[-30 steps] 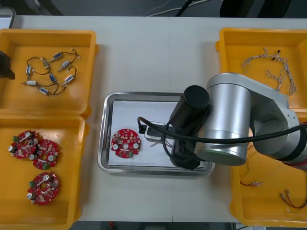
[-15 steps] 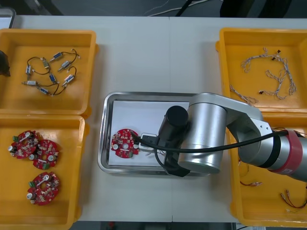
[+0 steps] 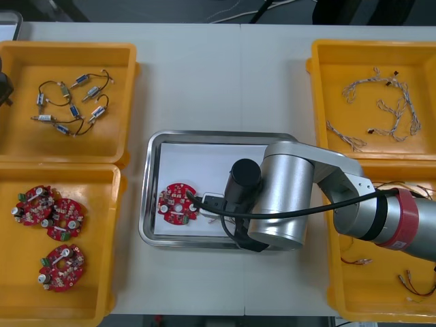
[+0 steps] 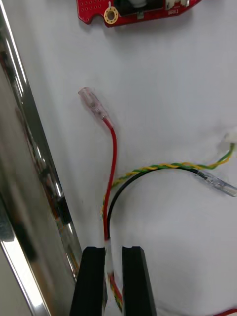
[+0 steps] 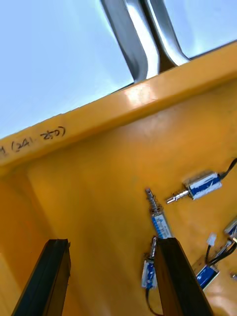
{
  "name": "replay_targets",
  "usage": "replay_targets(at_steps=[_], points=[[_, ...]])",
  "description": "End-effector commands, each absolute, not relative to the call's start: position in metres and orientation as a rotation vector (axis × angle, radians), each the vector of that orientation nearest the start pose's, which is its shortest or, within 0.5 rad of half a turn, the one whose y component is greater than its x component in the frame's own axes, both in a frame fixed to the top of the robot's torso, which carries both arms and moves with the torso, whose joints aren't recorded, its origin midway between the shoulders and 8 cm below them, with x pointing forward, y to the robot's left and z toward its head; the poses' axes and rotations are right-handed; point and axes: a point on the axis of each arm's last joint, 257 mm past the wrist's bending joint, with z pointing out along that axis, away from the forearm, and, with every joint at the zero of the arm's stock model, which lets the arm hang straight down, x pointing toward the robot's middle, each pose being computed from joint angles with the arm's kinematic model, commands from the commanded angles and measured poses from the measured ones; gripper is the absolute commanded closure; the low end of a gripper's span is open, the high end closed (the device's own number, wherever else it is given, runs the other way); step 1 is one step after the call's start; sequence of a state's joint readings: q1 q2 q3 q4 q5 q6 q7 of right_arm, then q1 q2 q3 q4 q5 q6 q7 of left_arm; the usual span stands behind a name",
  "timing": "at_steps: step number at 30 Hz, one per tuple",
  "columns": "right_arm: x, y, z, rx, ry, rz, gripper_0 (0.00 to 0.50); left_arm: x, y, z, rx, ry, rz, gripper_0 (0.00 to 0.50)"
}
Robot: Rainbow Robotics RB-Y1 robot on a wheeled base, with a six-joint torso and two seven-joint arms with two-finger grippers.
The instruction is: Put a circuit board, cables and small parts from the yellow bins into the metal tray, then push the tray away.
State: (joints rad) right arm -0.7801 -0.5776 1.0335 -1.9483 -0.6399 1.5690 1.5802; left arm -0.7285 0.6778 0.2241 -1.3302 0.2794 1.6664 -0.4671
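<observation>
My right arm (image 3: 293,197) has come down over the tray and is now still. It now lies lower and further left across the near right corner of the tray (image 3: 204,136), so the wrist reaches in over the white lining.

My right gripper (image 4: 113,249) is down close to that lining with its fingers nearly together. They are letting go of the red and yellow cable (image 4: 112,163) where its strands run between them. The rest of the cable already lies on the tray floor: the red strand curves toward the board (image 3: 178,203), and the twisted yellow one and a black one loop out to the side. I judge I'm releasing it low and beside the tray wall so that the cable will settle inside the rim, just short of the board and not on top of it.

The board sits flat in the near left part of the tray, so that item is done and the cable is nearly delivered.

My left gripper (image 5: 112,242) hangs over the far left bin (image 3: 68,48) with its fingers spread wide. The small parts (image 5: 159,222) lie just ahead of them. I think it is placed there to be ready for the small parts next, with the tray push still to come.
</observation>
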Motion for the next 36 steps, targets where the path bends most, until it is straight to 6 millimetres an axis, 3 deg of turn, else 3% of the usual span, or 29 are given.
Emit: replay_targets(at_steps=[1, 2, 3, 4, 5, 12, 22, 26, 31, 36], points=[[0.379, -0.036, -0.287, -1.771, 2.125, -0.234, 0.117, 0.552, 0.473, -0.128, -1.497, 2.023, -0.127, 0.000], [0.380, -0.035, -0.286, -1.767, 2.122, -0.229, 0.071, 0.554, 0.473, -0.130, -1.521, 2.000, -0.153, 0.000], [0.381, -0.034, -0.285, -1.765, 2.123, -0.225, 0.071, 0.555, 0.475, -0.130, -1.550, 1.970, -0.186, 0.000], [0.380, -0.034, -0.283, -1.765, 2.125, -0.216, 0.017, 0.557, 0.474, -0.131, -1.564, 1.954, -0.212, 0.000], [0.380, -0.034, -0.282, -1.762, 2.128, -0.211, 0.013, 0.559, 0.475, -0.129, -1.568, 1.939, -0.232, 0.000], [0.382, -0.034, -0.255, -1.731, 2.130, -0.188, 0.010, 0.568, 0.475, -0.124, -1.576, 1.891, -0.317, 0.000], [0.381, -0.037, -0.216, -1.661, 2.166, -0.121, 0.012, 0.587, 0.475, -0.144, -1.586, 1.883, -0.357, 0.000], [0.384, -0.047, -0.199, -1.602, 2.226, -0.085, 0.012, 0.592, 0.466, -0.155, -1.595, 1.905, -0.364, 0.000], [0.385, -0.073, -0.176, -1.452, 2.373, -0.064, 0.012, 0.593, 0.446, -0.167, -1.599, 1.943, -0.365, 0.000], [0.389, -0.076, -0.157, -1.275, 2.421, -0.021, 0.011, 0.595, 0.437, -0.166, -1.603, 1.952, -0.367, 0.000]])
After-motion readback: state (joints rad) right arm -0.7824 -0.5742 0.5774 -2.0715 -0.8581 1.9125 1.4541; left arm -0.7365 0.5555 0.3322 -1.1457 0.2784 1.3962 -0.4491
